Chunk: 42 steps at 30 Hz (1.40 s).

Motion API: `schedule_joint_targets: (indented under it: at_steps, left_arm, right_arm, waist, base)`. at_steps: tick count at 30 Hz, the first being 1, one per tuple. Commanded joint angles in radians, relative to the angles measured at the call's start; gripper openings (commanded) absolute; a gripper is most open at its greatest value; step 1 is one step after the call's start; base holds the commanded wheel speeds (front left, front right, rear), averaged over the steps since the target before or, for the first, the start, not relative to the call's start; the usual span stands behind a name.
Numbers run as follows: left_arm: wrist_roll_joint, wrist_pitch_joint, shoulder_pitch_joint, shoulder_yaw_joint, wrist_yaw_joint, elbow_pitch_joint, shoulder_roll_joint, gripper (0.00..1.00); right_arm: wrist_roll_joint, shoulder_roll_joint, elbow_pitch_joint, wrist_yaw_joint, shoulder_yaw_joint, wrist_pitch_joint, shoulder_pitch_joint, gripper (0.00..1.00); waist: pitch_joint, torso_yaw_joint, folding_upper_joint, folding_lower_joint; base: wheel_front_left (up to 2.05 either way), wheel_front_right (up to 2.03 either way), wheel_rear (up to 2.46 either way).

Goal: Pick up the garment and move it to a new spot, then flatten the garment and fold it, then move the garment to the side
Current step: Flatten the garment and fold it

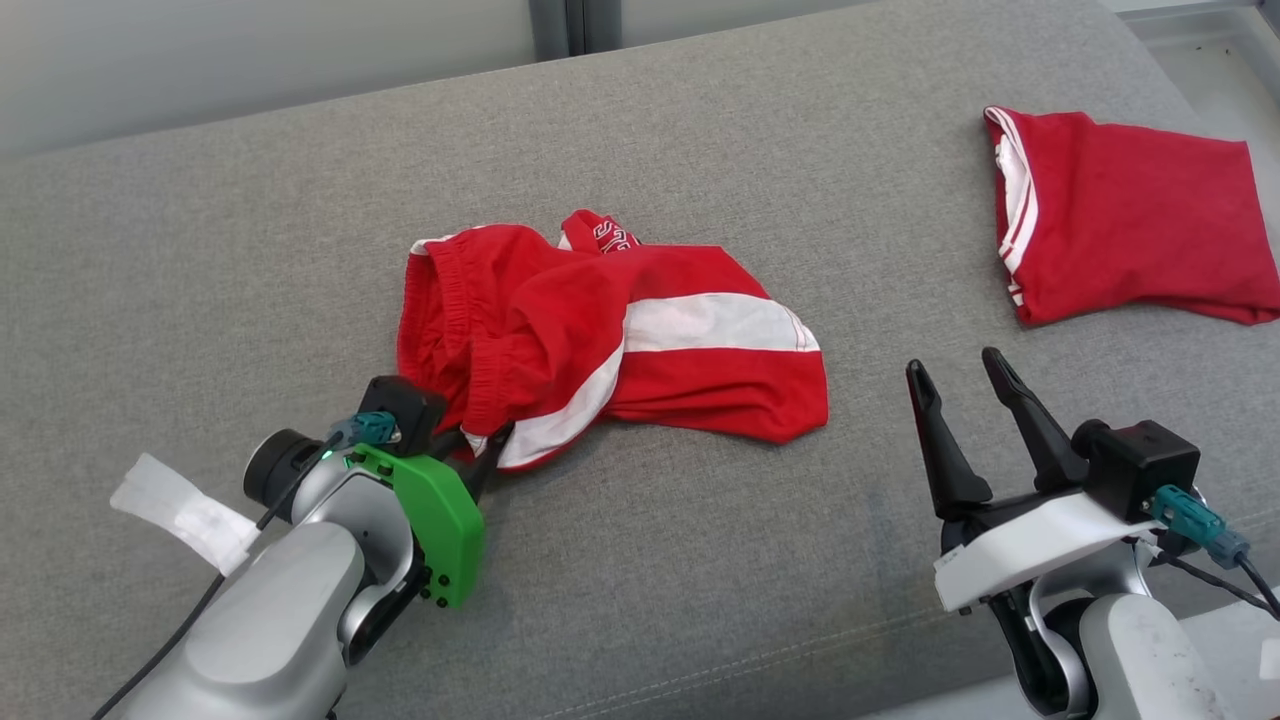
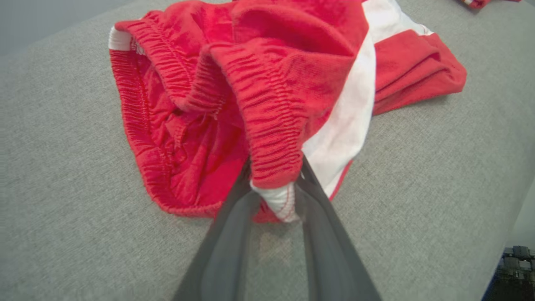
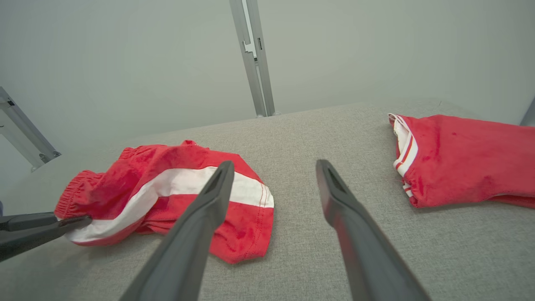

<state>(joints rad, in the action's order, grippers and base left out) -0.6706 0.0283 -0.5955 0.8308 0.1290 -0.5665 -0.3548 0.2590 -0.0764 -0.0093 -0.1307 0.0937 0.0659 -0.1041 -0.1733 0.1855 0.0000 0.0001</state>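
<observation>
Crumpled red-and-white elastic-waist shorts [image 1: 620,340] centre of grey fabric surface [image 1: 700,580]; near-left waistband corner between left gripper's closing fingers. Right gripper [image 1: 953,362] spread wide, well right of shorts.

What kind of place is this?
Likely a robot test room, not a home: a grey padded bench, a bare pale wall with a metal post, and red shorts lying crumpled on the bench.
</observation>
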Motion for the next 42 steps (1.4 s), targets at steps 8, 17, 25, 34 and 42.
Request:
schedule_joint_targets:
  at_steps: [8, 17, 25, 34, 42]
  left_arm:
    - [-0.042, -0.079, -0.013, -0.030, -0.023, -0.010, -0.023, 0.00]
    - [-0.071, -0.181, 0.029, -0.102, -0.103, -0.004, -0.021, 0.00]
    - [-0.066, -0.206, 0.033, -0.095, -0.110, -0.009, -0.008, 0.00]
    - [-0.059, -0.215, -0.004, -0.087, -0.102, -0.022, 0.005, 0.00]
    - [-0.051, -0.221, -0.037, -0.069, -0.093, -0.033, 0.033, 0.00]
  right_arm:
    - [0.018, -0.020, 0.009, 0.000, 0.010, -0.021, -0.021, 1.00]
    - [0.131, -0.072, 0.092, 0.000, 0.020, -0.142, -0.116, 1.00]
    - [0.263, -0.122, 0.195, 0.000, 0.067, -0.211, -0.230, 1.00]
    - [0.450, -0.173, 0.407, 0.000, 0.167, -0.362, -0.429, 1.00]
    - [0.534, -0.198, 0.571, 0.000, 0.263, -0.425, -0.547, 1.00]
  waist:
    - [-0.008, -0.021, 0.0000, -0.0001]
    - [-0.047, -0.059, 0.0000, -0.0001]
    - [-0.082, -0.081, 0.0000, -0.0001]
    - [-0.125, -0.111, 0.0000, -0.0001]
    - [-0.145, -0.145, 0.0000, -0.0001]
  base:
    - [0.00, 0.00, 0.00]
    - [0.00, 0.00, 0.00]
    - [0.00, 0.00, 0.00]
    - [0.00, 0.00, 0.00]
    - [0.00, 0.00, 0.00]
